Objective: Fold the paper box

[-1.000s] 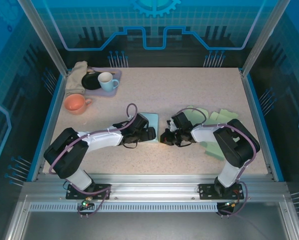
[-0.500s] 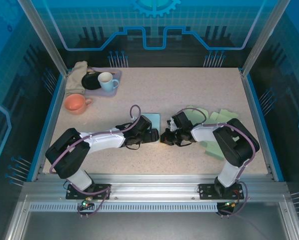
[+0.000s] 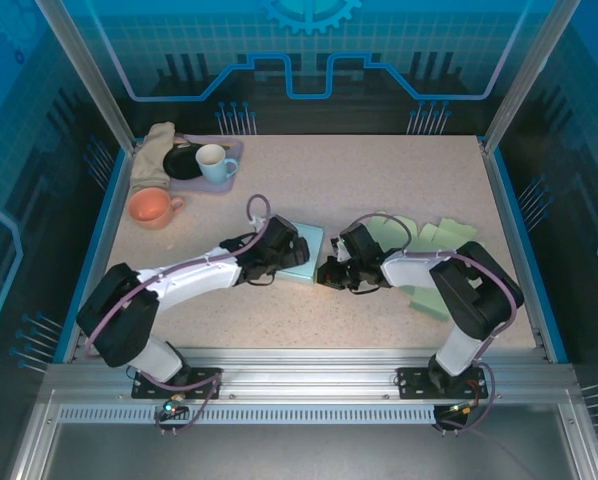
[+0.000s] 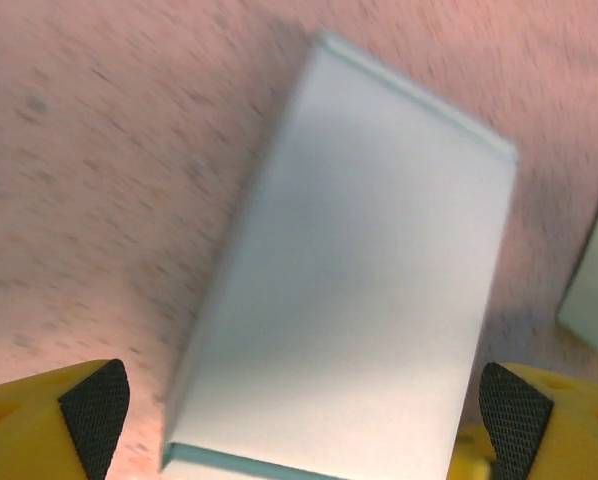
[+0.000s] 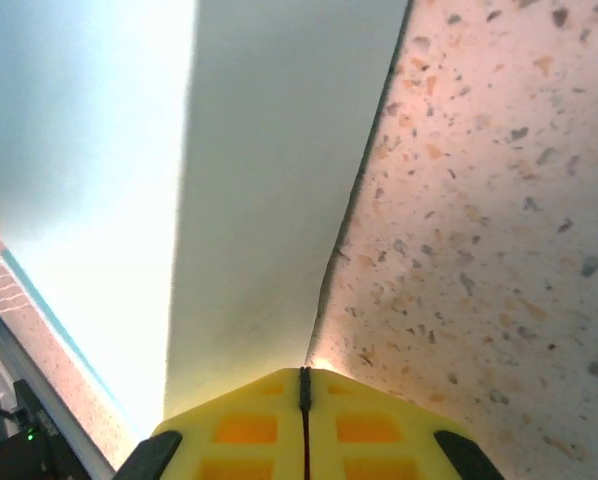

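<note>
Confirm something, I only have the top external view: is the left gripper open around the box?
Observer: Yes. In the left wrist view the left gripper is open, one pad off each side of the pale blue box.
Operator: And the right gripper?
Observer: The right gripper is shut in its wrist view, fingertips at the box's edge on the table.
Operator: Anything pinched?
Observer: No; they meet along a thin seam with nothing between.
</note>
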You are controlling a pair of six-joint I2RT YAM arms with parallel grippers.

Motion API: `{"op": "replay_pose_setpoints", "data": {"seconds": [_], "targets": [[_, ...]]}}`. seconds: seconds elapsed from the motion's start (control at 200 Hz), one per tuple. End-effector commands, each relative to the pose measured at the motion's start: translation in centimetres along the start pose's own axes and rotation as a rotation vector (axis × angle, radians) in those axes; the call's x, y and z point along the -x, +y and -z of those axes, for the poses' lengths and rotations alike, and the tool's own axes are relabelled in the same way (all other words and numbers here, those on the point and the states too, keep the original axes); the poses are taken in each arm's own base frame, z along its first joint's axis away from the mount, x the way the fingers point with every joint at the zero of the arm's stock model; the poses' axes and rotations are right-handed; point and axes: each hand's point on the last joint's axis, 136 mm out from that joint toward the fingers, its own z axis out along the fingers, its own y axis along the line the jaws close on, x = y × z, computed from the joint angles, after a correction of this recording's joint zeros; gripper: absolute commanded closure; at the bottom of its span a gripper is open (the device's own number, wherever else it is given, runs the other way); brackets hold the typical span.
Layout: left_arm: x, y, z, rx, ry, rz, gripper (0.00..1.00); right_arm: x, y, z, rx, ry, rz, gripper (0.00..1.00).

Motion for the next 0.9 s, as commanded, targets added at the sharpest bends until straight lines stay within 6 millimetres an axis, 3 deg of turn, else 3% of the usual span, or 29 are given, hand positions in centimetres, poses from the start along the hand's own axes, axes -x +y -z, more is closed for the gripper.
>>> {"op": "replay_pose_setpoints", "data": {"seconds": [0.0,0.165,0.305,0.4,0.6,0.815,0.895], "targets": [[1.4,3.5,0.8,0.094,-0.047,0.070,0.06,1.7,0.4,1.2,-0.069,-0.099,0.052,0.90],[-1.1,4.5,1.1,0.053,0.003,0.130,0.07,5.1,-0.1,4.2,-0.265,-0.235,0.170,0.85],[-2.9,3.6,1.7,-0.017,0.016,0.161,0.07,8.7,0.7,6.5,-0.379,-0.348,0.295,0.58],[-3.4,2.7,2.4,-0.057,0.002,0.164,0.07,10.6,1.9,6.9,-0.377,-0.369,0.375,0.54],[-4.6,0.6,1.7,-0.146,0.026,0.225,0.08,13.9,4.4,5.4,-0.258,-0.315,0.492,0.51],[-4.9,-0.5,0.3,-0.162,0.042,0.247,0.11,16.0,5.6,2.6,-0.144,-0.226,0.561,0.48],[-4.8,-0.7,0.1,-0.163,0.040,0.255,0.12,16.6,4.9,1.3,-0.154,-0.195,0.551,0.47]]}}
